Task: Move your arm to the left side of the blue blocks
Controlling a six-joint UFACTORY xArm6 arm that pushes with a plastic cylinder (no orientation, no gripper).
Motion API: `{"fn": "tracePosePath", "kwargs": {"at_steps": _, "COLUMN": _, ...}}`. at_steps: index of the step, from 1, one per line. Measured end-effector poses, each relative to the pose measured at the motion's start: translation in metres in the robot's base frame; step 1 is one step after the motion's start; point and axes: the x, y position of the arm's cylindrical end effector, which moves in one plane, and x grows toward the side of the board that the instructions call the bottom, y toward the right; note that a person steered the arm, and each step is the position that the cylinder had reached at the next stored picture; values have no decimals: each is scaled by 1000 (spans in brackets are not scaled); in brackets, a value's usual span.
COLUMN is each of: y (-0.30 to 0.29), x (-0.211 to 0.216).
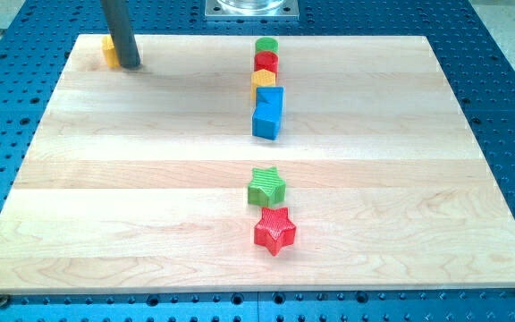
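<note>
My tip is a bare rod with no jaws, so it is gripping nothing; it is resting at the board's top-left corner, touching and partly hiding a yellow block whose shape I cannot tell. The blue blocks are sitting near the view's middle, pressed together below a yellow block, red cylinder and green cylinder. A green star and red star are lying nearer the bottom.

Bright, even overhead light. Pale wooden bench evenly lit, no glare. Shadows soft, short; faint one at 3 o'clock of dark rod, my tip. Focus sharp throughout. Slight keystone: bench edges converge toward 12 o'clock.
</note>
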Motion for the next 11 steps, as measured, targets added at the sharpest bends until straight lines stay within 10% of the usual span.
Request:
{"fn": "tracePosePath", "kwargs": {"at_steps": 6, "y": 0, "x": 5}}
{"fn": "tracePosePath", "kwargs": {"at_steps": 10, "y": 53, "x": 162}}
{"fn": "tracePosePath", "kwargs": {"at_steps": 11, "y": 56, "x": 107}}
